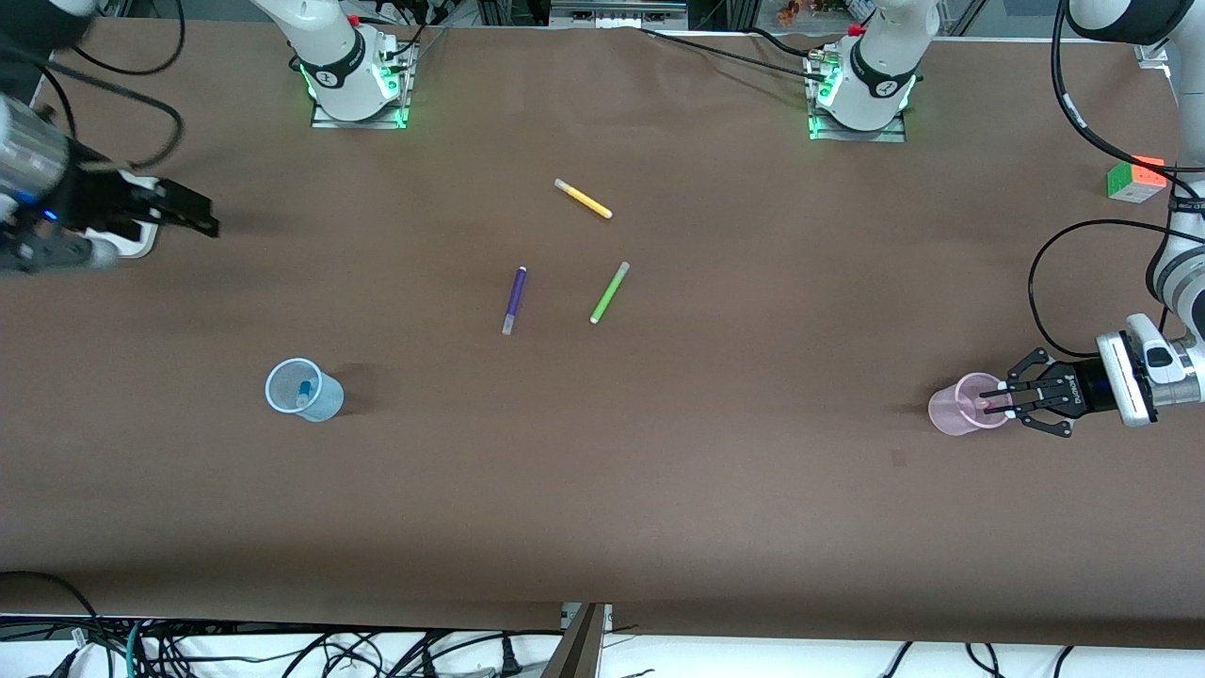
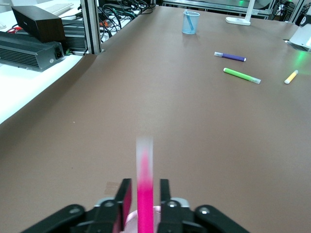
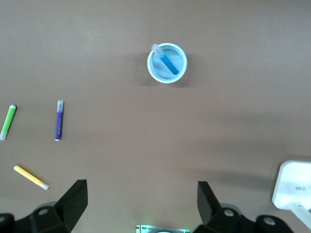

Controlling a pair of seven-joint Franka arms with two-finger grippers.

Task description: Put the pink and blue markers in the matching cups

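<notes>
My left gripper [image 1: 990,403] has let go of the pink marker [image 2: 145,194], upright directly over the pink cup [image 1: 958,407]. My right gripper [image 1: 193,218], fingers apart, is still moving near its table end; the blue marker [image 3: 169,63] stands in the blue cup [image 1: 303,390].

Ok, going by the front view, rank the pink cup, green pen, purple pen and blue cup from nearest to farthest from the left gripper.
1. pink cup, directly under the left gripper, at the left arm's end of the table.
2. green pen, mid-table.
3. purple pen, beside the green one, toward the right arm's end.
4. blue cup, toward the right arm's end.
</notes>
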